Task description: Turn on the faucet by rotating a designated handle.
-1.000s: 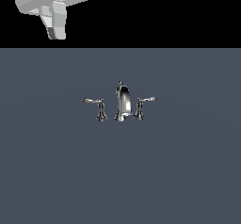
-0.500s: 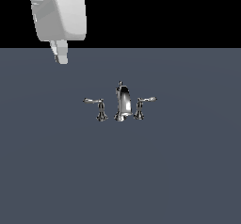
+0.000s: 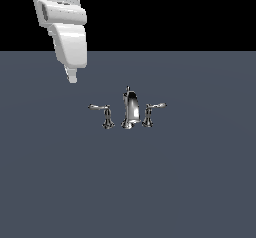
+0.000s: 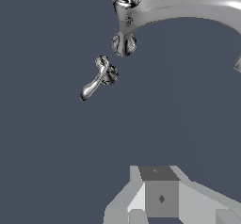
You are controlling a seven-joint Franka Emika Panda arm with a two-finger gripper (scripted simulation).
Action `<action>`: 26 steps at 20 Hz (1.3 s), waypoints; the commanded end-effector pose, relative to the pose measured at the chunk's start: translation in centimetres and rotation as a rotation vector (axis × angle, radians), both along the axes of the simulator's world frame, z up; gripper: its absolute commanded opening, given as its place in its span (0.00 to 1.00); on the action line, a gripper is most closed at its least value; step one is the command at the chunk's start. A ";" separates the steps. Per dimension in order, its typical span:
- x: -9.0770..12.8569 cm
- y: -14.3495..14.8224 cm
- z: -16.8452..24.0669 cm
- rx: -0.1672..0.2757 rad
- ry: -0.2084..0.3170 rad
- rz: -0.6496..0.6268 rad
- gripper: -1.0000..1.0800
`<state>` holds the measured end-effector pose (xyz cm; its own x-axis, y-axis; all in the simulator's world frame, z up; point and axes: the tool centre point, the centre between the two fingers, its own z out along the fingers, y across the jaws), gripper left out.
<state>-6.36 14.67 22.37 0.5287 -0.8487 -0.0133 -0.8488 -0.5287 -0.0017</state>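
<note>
The chrome faucet stands mid-floor in the exterior view, with its tall spout between two lever handles. The handle is the lever on the exterior view's left, pointing left; its twin is on the right. My gripper hangs high, behind the handle and further to the exterior view's left, well apart from it. Its fingers look shut and empty. In the wrist view the spout looms large beyond my gripper. One small lever handle shows there; I cannot tell which of the two it is.
The flat dark grey floor spreads all around the faucet. The white arm link comes down from the exterior view's upper left.
The arm has come down and towards the exterior view's right, bringing the gripper lower and nearer the faucet. The faucet and its handles have not moved.
</note>
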 end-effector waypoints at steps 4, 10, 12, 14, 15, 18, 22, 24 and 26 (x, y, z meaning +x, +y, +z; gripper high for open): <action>2.7 0.2 -2.5 -0.002 -0.001 -0.098 0.00; 5.9 0.1 -5.6 -0.007 -0.002 -0.218 0.00; 7.1 0.0 -6.7 -0.009 -0.002 -0.262 0.00; 8.3 -0.2 -7.7 -0.011 -0.002 -0.304 0.00; 8.8 -0.4 -8.2 -0.012 -0.002 -0.324 0.00; 10.4 -0.8 -9.6 -0.014 -0.003 -0.381 0.00; 12.1 -1.3 -11.1 -0.015 -0.003 -0.445 0.00; 12.8 -1.5 -11.7 -0.015 -0.003 -0.470 0.00; 13.3 -1.8 -12.2 -0.015 -0.003 -0.491 0.00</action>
